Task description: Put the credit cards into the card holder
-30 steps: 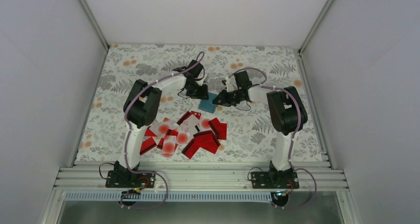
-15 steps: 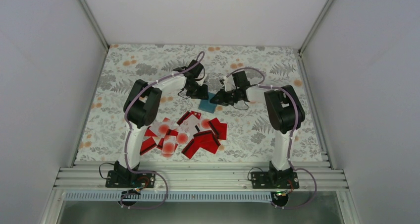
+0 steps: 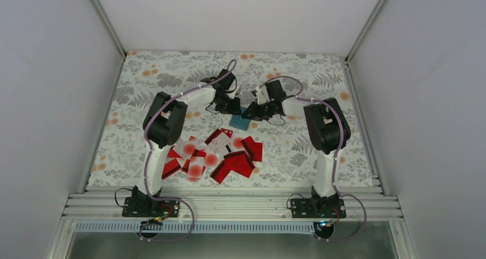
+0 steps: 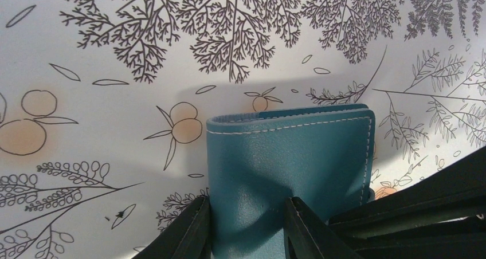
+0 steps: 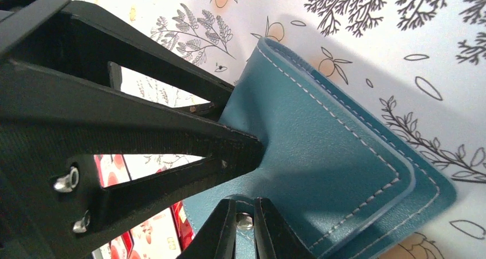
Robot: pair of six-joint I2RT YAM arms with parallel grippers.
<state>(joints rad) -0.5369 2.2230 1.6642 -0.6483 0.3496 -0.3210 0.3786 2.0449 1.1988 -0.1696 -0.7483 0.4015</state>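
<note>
Card holder (image 3: 239, 121), teal and folded shut, on the flower-patterned surface (image 3: 172, 78) toward the far middle in the overhead view. Caught between the left fingers (image 3: 234, 108) and the right fingers (image 3: 256, 113), touched from opposite sides. Credit cards (image 3: 215, 159), red ones and white ones with red spots, in a loose overlapping heap nearer the arm bases, apart from the holder.

From the left wrist: card holder (image 4: 286, 161) filling the lower middle, stitched cover up. Left fingers (image 4: 192, 231) partway closed and gripping it, one against its left edge, the other on the cover. Right fingers (image 4: 424, 204) dark at lower right, just beside the holder's right edge.

From the right wrist: card holder (image 5: 344, 144) across the middle, shadow on the surface along its far side. Right fingers (image 5: 224, 233) nearly closed at the holder's near edge, a small metal stud (image 5: 245, 220) between them, seemingly pinching the clasp tab. Left fingers (image 5: 172, 127) reaching in from the left, lower tip pressed on the cover, upper tip past its edge. Credit cards (image 5: 150, 239) glimpsed through the gaps below.
</note>
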